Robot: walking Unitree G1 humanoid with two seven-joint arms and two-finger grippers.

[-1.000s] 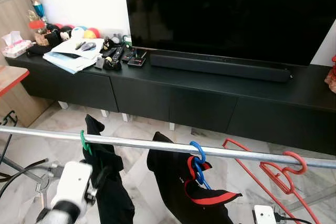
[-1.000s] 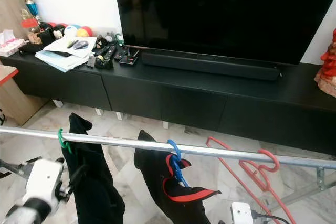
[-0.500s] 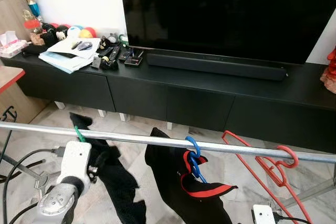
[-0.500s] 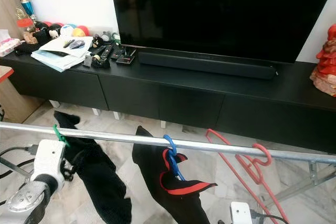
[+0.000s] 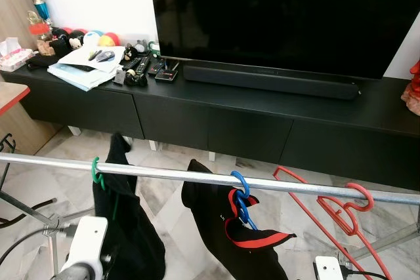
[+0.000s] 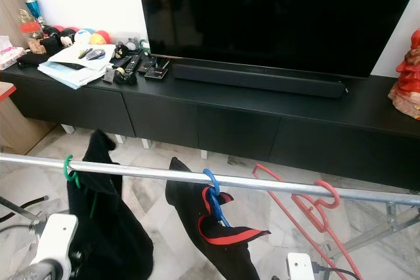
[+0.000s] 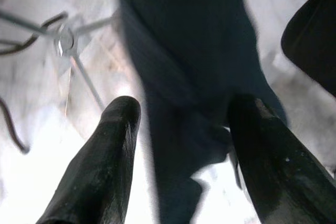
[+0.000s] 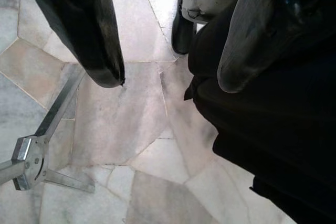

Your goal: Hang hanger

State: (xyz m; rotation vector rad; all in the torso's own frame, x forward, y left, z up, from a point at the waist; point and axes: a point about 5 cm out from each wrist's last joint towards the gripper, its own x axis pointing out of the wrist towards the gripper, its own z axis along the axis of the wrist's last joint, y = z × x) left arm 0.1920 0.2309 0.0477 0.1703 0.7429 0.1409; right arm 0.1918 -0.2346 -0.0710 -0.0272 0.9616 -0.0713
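Green hanger [image 5: 96,170] hooked on rail [image 5: 170,175] — black garment [image 5: 125,227] draped below.

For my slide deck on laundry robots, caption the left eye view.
Green hanger with a black garment, blue hanger and red hanger hang on a metal rail before a TV console.

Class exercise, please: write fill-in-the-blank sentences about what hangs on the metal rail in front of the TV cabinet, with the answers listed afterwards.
1. The hanger nearest the rail's left end is coloured ____.
2. The blue hanger carries a black garment with ____ trim.
3. The red hanger carries ____ clothing.
4. The left gripper's fingers are ____.

Answers: green; red; no; open
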